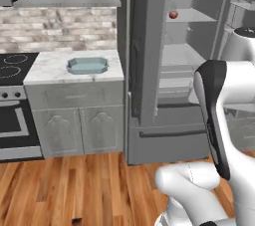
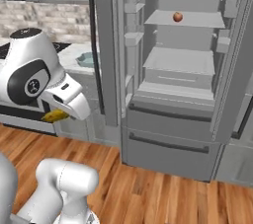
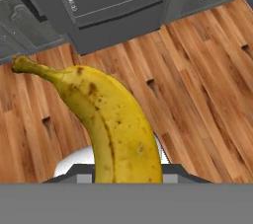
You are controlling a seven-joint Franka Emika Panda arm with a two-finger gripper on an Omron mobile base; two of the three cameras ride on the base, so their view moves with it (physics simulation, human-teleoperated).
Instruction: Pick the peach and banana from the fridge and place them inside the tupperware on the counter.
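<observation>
**Banana in the end effector, peach on the fridge shelf**

- End effector (image 2: 63, 114): clenched on the banana (image 3: 111, 124). In the hand view the fruit rises straight out from between the finger tips, its thick end buried at the bottom edge, its stem curving away to the upper left. Yellow skin, brown speckling.
- In the right base view the banana shows as a yellow tip poking out beside the white hand, low, in front of the grey cabinet doors (over the wooden floor (image 3: 197, 80), not over the surface).
- Peach (image 2: 178, 17): sits on an upper shelf inside the open fridge (image 2: 170, 139), well apart from the end effector.
- Tupperware (image 1: 87, 64): on the white marble surface (image 1: 45, 70), between the black stovetop (image 1: 12, 65) and the fridge's left door. Nothing visible inside it. The held banana hangs lower than the tupperware and apart from it.
</observation>
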